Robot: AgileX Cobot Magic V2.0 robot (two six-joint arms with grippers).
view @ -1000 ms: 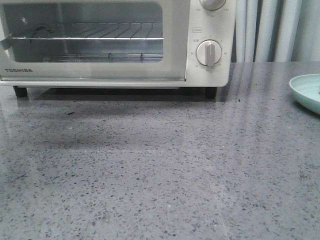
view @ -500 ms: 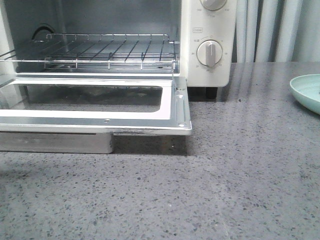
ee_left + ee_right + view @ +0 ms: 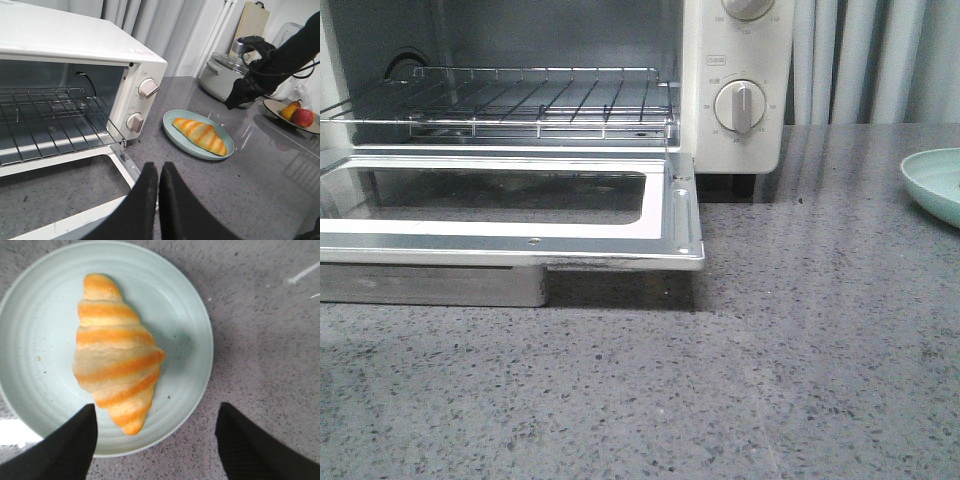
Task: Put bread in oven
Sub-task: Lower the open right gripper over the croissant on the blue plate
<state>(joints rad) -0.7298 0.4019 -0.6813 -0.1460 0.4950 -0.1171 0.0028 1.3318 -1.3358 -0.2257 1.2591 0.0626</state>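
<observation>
While the cream-white toaster oven point(image 3: 735, 90) stands open at your left, the striped golden croissant bread point(image 3: 115, 351) lies on the pale green plate point(image 3: 190, 330); right gripper point(image 3: 157, 440) wide open above it, left gripper point(image 3: 158, 192) closed, empty.

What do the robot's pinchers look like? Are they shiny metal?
No, they look dark and matte. The left tool has two smooth black fingers. The right tool has black fingers with a finely textured surface. The right arm is black too, with thin cables along it.
</observation>
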